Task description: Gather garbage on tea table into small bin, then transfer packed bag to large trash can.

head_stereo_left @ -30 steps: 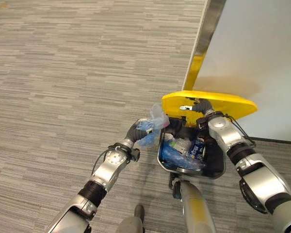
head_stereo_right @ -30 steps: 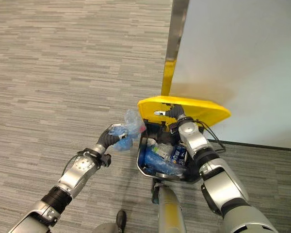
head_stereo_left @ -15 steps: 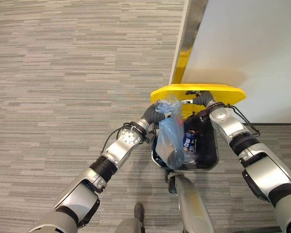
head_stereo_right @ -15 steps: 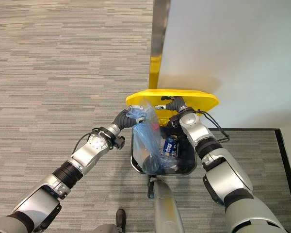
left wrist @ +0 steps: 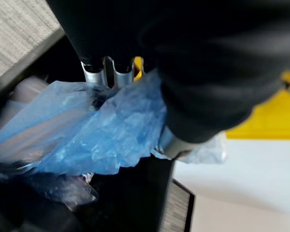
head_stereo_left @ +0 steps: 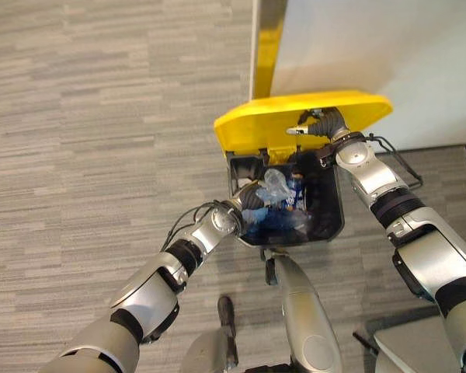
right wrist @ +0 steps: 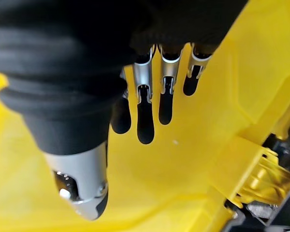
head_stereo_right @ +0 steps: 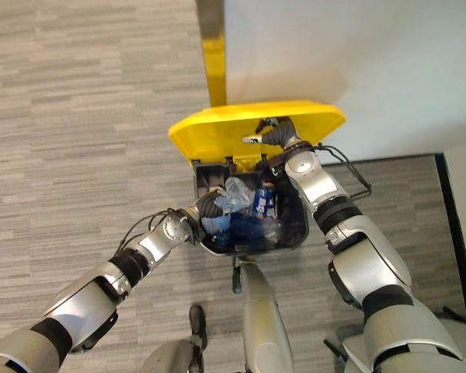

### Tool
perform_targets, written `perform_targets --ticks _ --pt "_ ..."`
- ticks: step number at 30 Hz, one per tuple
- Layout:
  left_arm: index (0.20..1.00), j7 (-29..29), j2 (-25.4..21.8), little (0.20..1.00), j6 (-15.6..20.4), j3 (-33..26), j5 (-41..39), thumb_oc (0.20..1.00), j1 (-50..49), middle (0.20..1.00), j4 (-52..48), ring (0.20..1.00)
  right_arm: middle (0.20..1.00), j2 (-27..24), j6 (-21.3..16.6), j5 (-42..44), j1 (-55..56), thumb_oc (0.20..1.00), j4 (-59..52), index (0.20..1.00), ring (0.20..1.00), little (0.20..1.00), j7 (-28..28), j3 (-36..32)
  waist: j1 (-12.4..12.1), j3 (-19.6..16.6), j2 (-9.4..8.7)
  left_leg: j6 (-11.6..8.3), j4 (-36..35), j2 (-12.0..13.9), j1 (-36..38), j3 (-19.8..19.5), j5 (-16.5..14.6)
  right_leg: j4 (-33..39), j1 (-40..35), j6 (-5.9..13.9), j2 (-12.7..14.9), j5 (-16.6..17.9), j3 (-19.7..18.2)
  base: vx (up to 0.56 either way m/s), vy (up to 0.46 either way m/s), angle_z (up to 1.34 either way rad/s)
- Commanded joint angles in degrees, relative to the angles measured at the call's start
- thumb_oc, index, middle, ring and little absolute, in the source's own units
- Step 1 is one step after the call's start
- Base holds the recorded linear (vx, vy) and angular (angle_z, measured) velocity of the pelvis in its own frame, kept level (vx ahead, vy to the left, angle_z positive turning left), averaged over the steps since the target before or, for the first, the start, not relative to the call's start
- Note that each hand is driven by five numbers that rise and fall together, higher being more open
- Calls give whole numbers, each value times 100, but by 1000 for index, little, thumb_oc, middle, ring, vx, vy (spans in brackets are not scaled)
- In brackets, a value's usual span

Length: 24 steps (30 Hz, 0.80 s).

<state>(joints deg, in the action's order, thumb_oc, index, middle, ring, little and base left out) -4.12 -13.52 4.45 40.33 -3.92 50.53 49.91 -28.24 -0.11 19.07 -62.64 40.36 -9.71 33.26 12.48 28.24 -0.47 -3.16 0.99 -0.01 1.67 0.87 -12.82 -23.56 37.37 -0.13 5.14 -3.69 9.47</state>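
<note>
I'm seeing my left hand (head_stereo_left: 254, 216) clenching the bunched top of the blue garbage bag (left wrist: 101, 135), which is sitting down inside the black trash can (head_stereo_left: 335, 221) among other rubbish. My right hand (right wrist: 150, 96) is pressing straight, relaxed fingers (right wrist: 144, 121) flat against the underside of the raised yellow lid (head_stereo_left: 256, 128), grasping nothing.

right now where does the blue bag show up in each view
Left eye view: blue bag inside the black bin, at the left hand.
Right eye view: in the bin, below the picture's middle.
Left wrist view: it spreads across the middle, fingers curled round it.
Right wrist view: not in it.
Shared landmark: the yellow lid, held up by the right hand.
</note>
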Motion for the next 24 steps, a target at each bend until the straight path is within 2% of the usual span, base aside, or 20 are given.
perform_targets --ticks 1,2,9,16,22,24 --pt "388 -274 178 388 181 -70 302 388 18 388 -97 388 1000 76 -511 -327 -139 1000 -327 1000 1000 1000 -248 -133 -128 -296 -38 110 415 -103 577 -266 -886 1562 274 1156 634 1764 182 0 0 0" --pt "1000 -275 181 1000 181 -69 303 1000 17 1000 -96 1000 1000 73 -507 -331 -131 1000 -336 1000 1000 1000 -249 -136 -127 -299 -35 109 415 -102 576 -268 -886 1561 275 1157 635 1762 185 0 0 0" --pt "1000 -297 182 1000 195 -188 424 1000 -174 1000 -395 1000 1000 174 -532 -566 518 1000 -279 1000 1000 1000 -300 -446 -118 -377 60 130 363 -67 608 -317 -881 1525 345 1154 599 1764 114 6 0 1" --pt "1000 -275 -83 1000 219 -360 354 1000 -358 1000 -846 1000 1000 216 -500 -366 774 1000 -155 1000 1000 1000 -205 -629 -145 -615 -39 125 331 -43 697 -312 -898 1601 219 1168 544 1802 51 -19 -12 4" --pt "1000 -72 -446 1000 322 -799 85 1000 -1192 1000 -1616 1000 1000 170 -471 -348 1630 1000 -526 1000 1000 1000 -57 -1095 -264 -856 -104 119 307 35 988 -338 -958 1691 -134 1176 589 1794 120 -6 4 8" --pt "1000 57 -747 1000 407 -1240 -125 1000 -2018 1000 -2177 1000 1000 217 -486 -443 2480 1000 -943 1000 1000 1000 62 -1538 -373 -1002 -176 110 340 64 1181 -337 -1007 1816 -473 1203 637 1822 183 -27 13 14"
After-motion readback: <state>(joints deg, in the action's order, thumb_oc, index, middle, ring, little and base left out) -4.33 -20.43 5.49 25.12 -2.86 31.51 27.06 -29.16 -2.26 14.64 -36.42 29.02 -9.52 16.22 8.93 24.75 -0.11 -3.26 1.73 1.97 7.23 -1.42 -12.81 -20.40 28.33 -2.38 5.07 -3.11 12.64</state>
